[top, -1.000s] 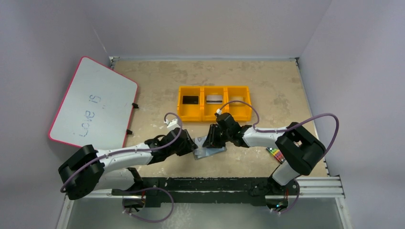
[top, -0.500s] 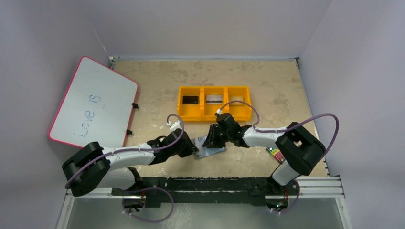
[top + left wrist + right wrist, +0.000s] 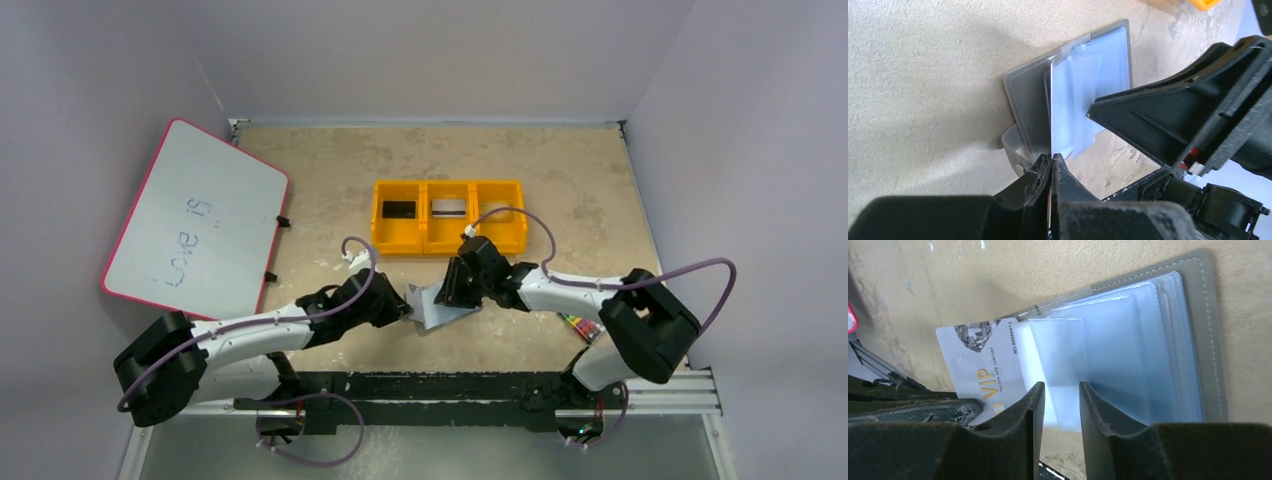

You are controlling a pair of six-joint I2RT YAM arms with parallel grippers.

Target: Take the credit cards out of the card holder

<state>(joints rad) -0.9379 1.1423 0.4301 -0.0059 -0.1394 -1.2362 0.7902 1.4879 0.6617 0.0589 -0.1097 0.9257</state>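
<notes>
Just nearside of the yellow tray (image 3: 400, 246), the card holder (image 3: 441, 305) lies open. The right gripper (image 3: 1062, 390), jaws slightly apart, seems to pin its clear sleeve (image 3: 1055, 342) down so the left gripper (image 3: 1052, 161), clamped on the corner of a card (image 3: 980, 362), can draw it out. The card is silver-white with gold VIP lettering, about half clear of that pale-blue sleeve.

White-black arms (image 3: 250, 330); purple cables (image 3: 700, 263)

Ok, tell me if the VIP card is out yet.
Partly: the VIP card's printed end protrudes from the card holder; the rest sits inside.
</notes>
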